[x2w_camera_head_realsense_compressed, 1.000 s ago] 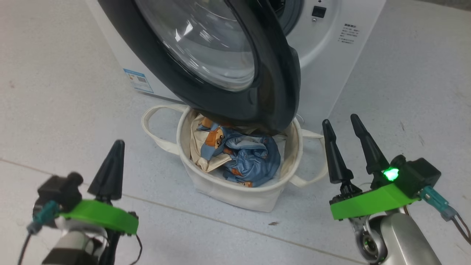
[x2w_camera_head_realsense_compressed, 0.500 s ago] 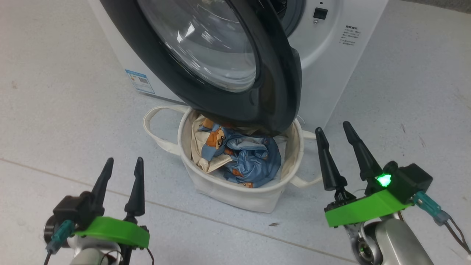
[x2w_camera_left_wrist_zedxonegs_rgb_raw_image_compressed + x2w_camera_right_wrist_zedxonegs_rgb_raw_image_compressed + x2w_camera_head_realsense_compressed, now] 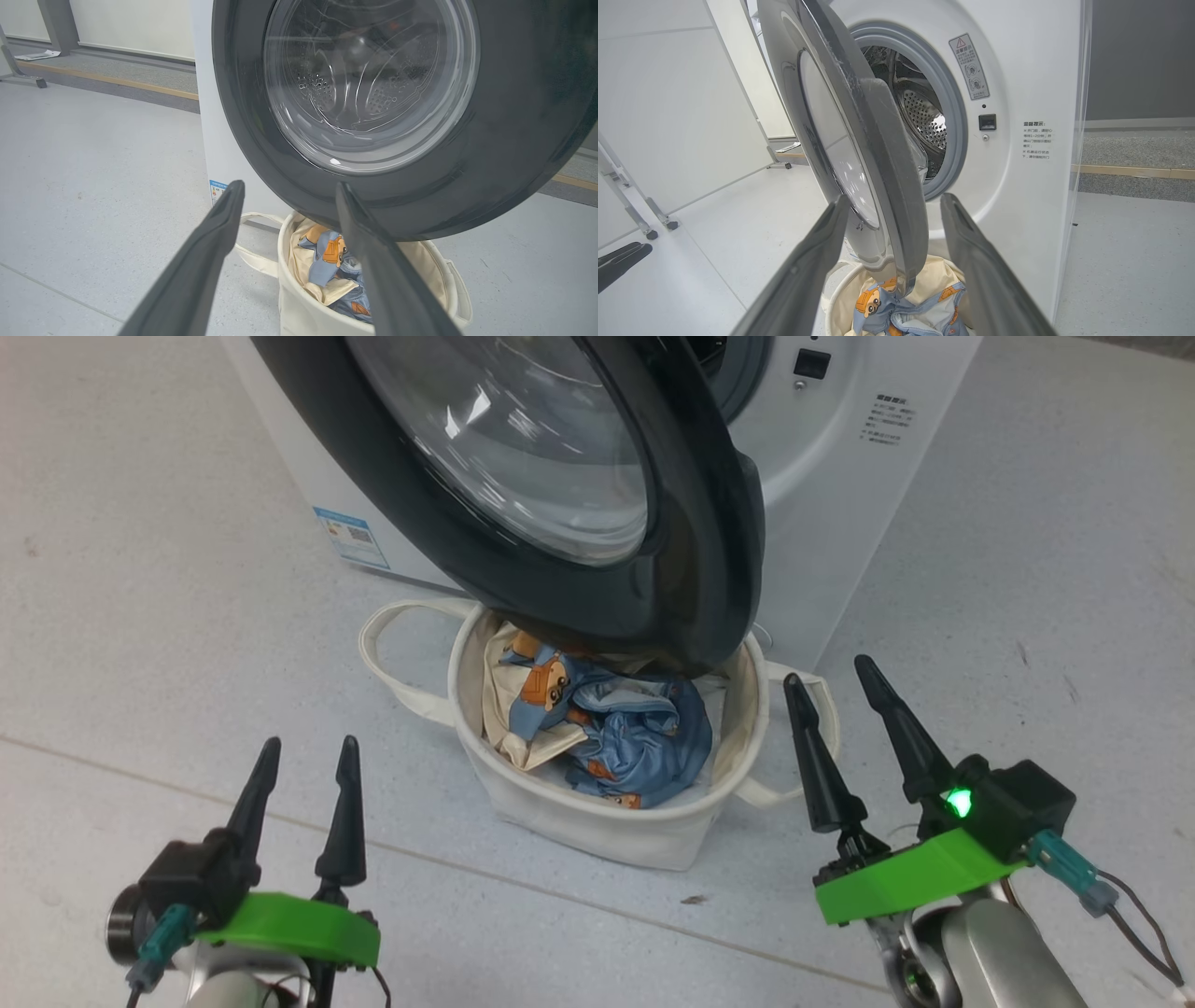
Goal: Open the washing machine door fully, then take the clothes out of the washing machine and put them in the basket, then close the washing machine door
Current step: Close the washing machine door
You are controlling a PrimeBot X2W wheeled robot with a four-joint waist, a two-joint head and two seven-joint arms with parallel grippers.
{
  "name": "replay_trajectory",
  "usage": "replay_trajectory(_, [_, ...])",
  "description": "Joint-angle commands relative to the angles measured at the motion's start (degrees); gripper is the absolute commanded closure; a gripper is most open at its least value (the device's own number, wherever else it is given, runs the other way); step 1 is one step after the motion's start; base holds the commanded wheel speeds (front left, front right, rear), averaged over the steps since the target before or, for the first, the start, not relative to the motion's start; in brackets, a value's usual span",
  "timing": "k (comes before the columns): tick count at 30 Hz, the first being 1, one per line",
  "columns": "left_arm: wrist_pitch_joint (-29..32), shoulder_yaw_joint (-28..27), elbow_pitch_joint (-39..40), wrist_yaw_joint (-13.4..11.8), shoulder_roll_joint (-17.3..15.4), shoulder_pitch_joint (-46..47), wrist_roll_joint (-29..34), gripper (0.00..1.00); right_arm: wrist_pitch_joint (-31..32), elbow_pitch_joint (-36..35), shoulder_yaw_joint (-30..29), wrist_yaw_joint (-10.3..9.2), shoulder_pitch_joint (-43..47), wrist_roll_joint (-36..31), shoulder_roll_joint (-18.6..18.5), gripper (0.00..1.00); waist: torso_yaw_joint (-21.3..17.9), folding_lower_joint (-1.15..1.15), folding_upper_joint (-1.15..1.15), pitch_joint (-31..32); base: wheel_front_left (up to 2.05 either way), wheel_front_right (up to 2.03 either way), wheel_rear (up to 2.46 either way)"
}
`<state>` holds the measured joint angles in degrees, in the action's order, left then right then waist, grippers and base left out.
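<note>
Since a second ago, the left tool (image 3: pixel 311 743) has gone from fingers pressed together to fingers spread apart. The right tool (image 3: pixel 829 669) has shifted slightly toward the basket (image 3: pixel 597 826), fingers apart as before. Nothing sits between either pair.

Layout: the white washing machine (image 3: pixel 822 504) stands on the grey floor (image 3: pixel 140 644). Its door (image 3: pixel 695 541) is swung partway out, and the lower black rim overhangs the basket. The basket sits on the floor just in front of the machine, between the two tools. The clothes (image 3: pixel 639 742) lie bunched inside it, blue bear print with cream lining showing.

- **Head view:** the door rim hides the rear of the basket and the top of the clothes, and it covers most of the drum opening.
- **Left wrist view:** it faces the door's outer side squarely, and the perforated drum wall shows through the glass.
- **Right wrist view:** the door is seen nearly edge-on, with the grey-rimmed drum mouth (image 3: pixel 957 116) open behind it and steel drum wall inside. A warning sticker (image 3: pixel 969 66) and a latch socket (image 3: pixel 987 122) sit on the front panel beside it.

Small items: a blue label (image 3: pixel 352 537) is low on the machine's front. A dark speck (image 3: pixel 693 901) lies on the floor before the basket.
</note>
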<state>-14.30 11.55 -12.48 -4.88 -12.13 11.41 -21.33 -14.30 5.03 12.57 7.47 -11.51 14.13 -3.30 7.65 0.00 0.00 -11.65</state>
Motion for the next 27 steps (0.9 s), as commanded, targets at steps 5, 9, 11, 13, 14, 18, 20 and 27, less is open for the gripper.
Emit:
replay_trajectory(5, [-0.7, -4.0, 1.5, 0.9, 0.4, 0.5, 2.3, 0.0, -0.7, -1.8, 1.5, 0.02, -0.3, 0.0, 0.4, 0.0, 0.0, 0.0, 0.0, -0.2, 0.0, 0.0, 0.0])
replay_trajectory(9, [-0.7, -4.7, 0.8, 1.6, 1.2, 0.5, 3.3, 0.0, -0.7, -1.8, 1.8, 0.02, -0.3, -0.2, 0.4, 0.0, 0.1, 0.0, 0.0, -0.1, 0.0, 0.0, 0.0])
replay_trajectory(11, [-0.7, -4.9, 0.7, 1.8, 1.4, 0.4, 3.5, 0.0, -0.7, -1.8, 2.0, 0.02, -0.3, -0.3, 0.4, 0.0, 0.2, 0.0, 0.0, -0.1, 0.0, 0.0, 0.0])
replay_trajectory(13, [-0.7, -5.2, 0.4, 2.2, 1.8, 0.4, 3.8, 0.0, -0.7, -1.8, 2.0, 0.02, -0.2, -0.4, 0.4, 0.0, 0.2, 0.0, 0.0, 0.0, 0.0, 0.0, 0.0])
replay_trajectory(14, [-0.7, -5.3, 0.2, 2.4, 2.0, 0.3, 4.0, 0.0, -0.7, -1.7, 2.1, 0.02, -0.2, -0.4, 0.4, 0.0, 0.3, 0.0, 0.0, 0.1, 0.0, 0.0, 0.0])
replay_trajectory(18, [-0.7, -5.9, -0.3, 3.2, 2.6, 0.3, 4.7, 0.0, -0.7, -1.7, 2.2, 0.02, -0.1, -0.5, 0.4, 0.0, 0.5, 0.0, 0.0, 0.2, 0.0, 0.0, 0.0])
replay_trajectory(20, [-0.7, -6.2, -0.5, 3.5, 2.9, 0.3, 5.0, 0.0, -0.7, -1.7, 2.4, 0.02, 0.0, -0.5, 0.4, 0.0, 0.6, 0.0, 0.0, 0.2, 0.0, 0.0, 0.0])
replay_trajectory(27, [-0.7, -7.1, -1.3, 4.7, 4.1, 0.3, 6.0, 0.0, -0.7, -3.2, 5.0, 0.02, -0.8, 0.5, 0.4, 0.05, 0.9, 0.0, 0.0, -0.1, 0.0, 0.0, 0.0])
